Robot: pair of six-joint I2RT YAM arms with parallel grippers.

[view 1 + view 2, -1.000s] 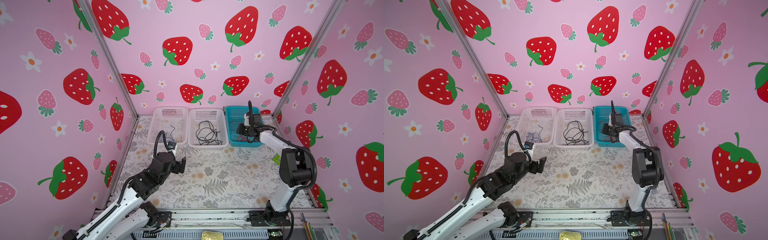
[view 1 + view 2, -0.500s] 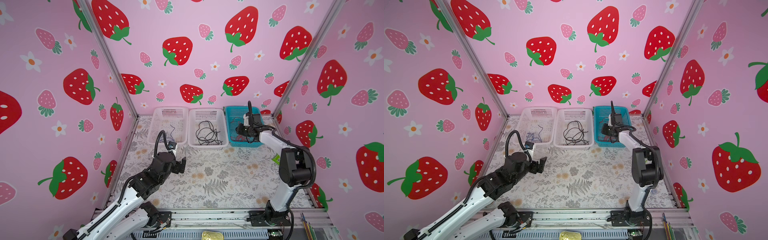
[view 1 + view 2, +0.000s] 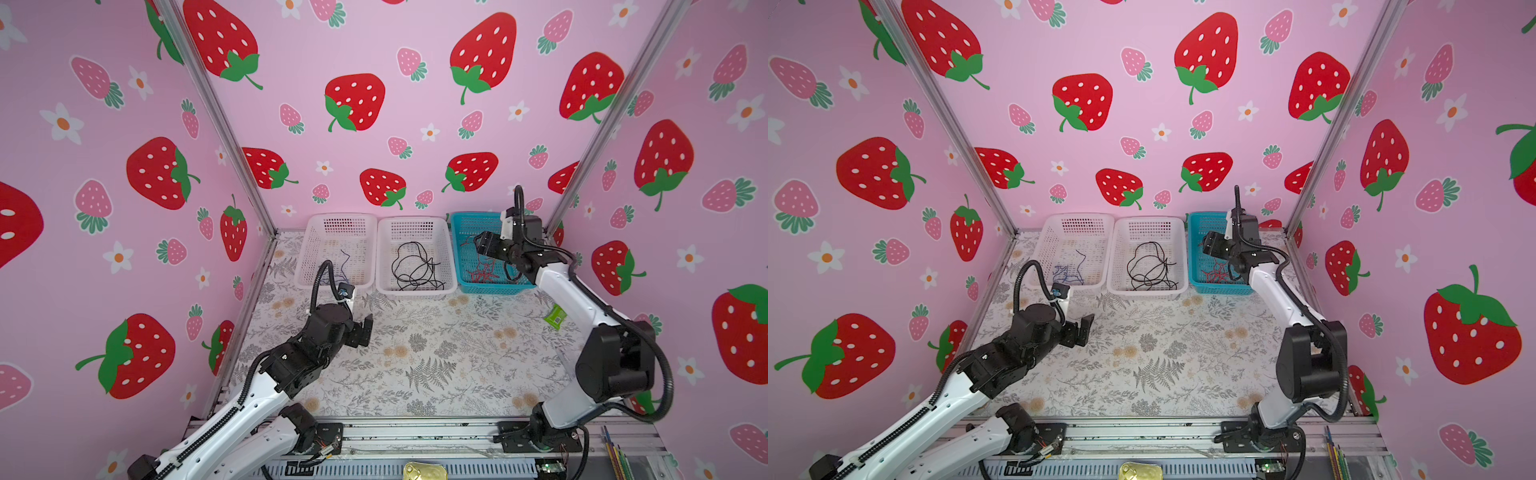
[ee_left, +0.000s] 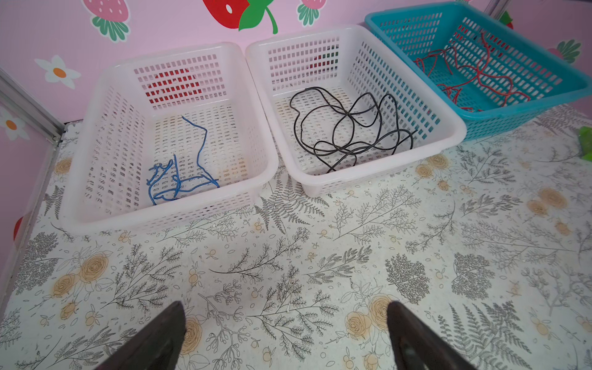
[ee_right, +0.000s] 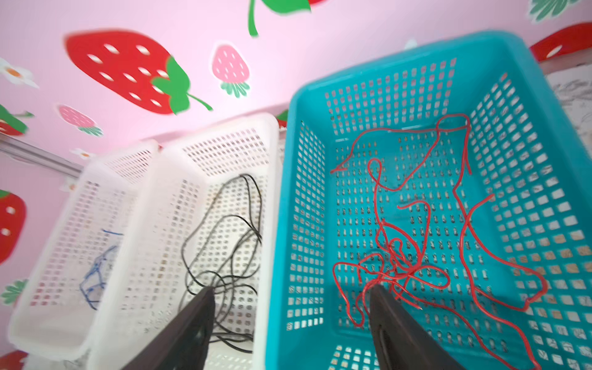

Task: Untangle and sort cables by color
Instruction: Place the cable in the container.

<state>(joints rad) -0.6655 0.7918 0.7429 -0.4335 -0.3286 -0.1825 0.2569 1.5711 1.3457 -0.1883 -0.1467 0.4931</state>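
Two end effectors, both with jaws spread and nothing between them. The right end effector [image 5: 291, 288] hangs over the teal basket [image 5: 307, 224]. The red cables [image 5: 397, 262] lie loose on that basket's floor directly beneath and ahead of it, one strand passing close to a fingertip [image 5: 376, 290] but not pinched. The black cables [image 5: 224, 243] sit in the middle white basket [image 4: 448, 128] just beside it, and the blue cables [image 4: 179, 173] in the far white basket [image 4: 96, 208]. The left end effector [image 4: 286, 304] hovers over the worktop [image 4: 320, 256] with all three baskets ahead of it.

Each colour has its own basket and no cable shows on the worktop, so sorting looks essentially finished. What may remain is the knot in the red bundle.

The right wrist view shows that knot best. In both top views the red is a small scribble. The left wrist view makes the blue plain, while the top left view also shows a green scrap [image 3: 555, 314] beside the right arm.
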